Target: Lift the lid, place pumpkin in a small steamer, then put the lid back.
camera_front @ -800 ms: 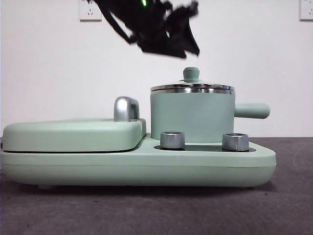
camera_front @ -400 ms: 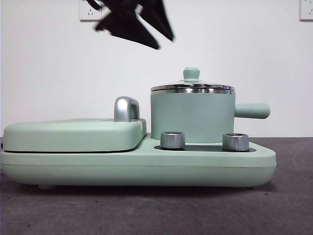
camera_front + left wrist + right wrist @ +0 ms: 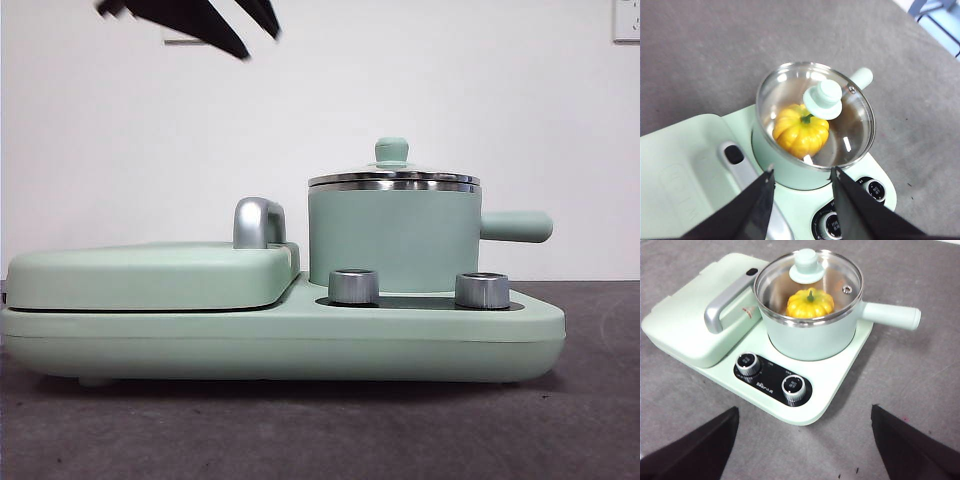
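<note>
The pumpkin (image 3: 810,303) sits inside the small steamer (image 3: 812,335) with the lid (image 3: 807,277) seated on its rim, so the task looks complete. The left tool (image 3: 801,175) hangs up and to the left of the pot, parted and empty; the right tool (image 3: 805,425), spread wide, holds nothing, probably waiting.
</note>
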`<state>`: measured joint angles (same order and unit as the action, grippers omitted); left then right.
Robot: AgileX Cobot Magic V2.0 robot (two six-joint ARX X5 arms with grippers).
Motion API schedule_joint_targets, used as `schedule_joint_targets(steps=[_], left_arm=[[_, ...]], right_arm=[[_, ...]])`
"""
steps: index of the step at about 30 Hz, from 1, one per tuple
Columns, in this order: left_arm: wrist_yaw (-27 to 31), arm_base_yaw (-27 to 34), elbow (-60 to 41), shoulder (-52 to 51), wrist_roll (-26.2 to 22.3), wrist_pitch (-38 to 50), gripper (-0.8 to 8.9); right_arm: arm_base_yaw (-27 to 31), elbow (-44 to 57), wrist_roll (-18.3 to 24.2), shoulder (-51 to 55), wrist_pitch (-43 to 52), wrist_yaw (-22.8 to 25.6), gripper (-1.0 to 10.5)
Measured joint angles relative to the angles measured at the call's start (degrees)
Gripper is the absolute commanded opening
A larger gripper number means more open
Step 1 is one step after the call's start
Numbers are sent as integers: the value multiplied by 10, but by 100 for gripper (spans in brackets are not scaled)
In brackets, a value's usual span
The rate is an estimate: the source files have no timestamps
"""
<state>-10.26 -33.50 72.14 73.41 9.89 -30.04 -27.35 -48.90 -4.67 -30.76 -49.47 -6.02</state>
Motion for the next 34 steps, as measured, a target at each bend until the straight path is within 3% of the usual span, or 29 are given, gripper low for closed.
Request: schedule_joint_targets(steps=[14, 28, 29, 31, 32, 34], left_arm=[[2, 23, -172, -199, 3, -20, 186], [85, 25, -232, -345, 30, -125, 186], [86, 25, -232, -346, 30, -130, 175], [86, 25, -232, -348, 29, -136, -18], [86, 25, -232, -348, 29, -135, 15], [84, 25, -232, -348, 30, -134, 6]], right_arm=[[0, 0, 3, -77, 58, -15, 409], [0, 0, 3, -119, 70, -20, 406], [0, 0, 3, -119, 70, -25, 357], [0, 0, 3, -119, 70, -29, 60], [0, 0, 3, -119, 70, -29, 4], [0, 0, 4, -119, 70, -29, 16]])
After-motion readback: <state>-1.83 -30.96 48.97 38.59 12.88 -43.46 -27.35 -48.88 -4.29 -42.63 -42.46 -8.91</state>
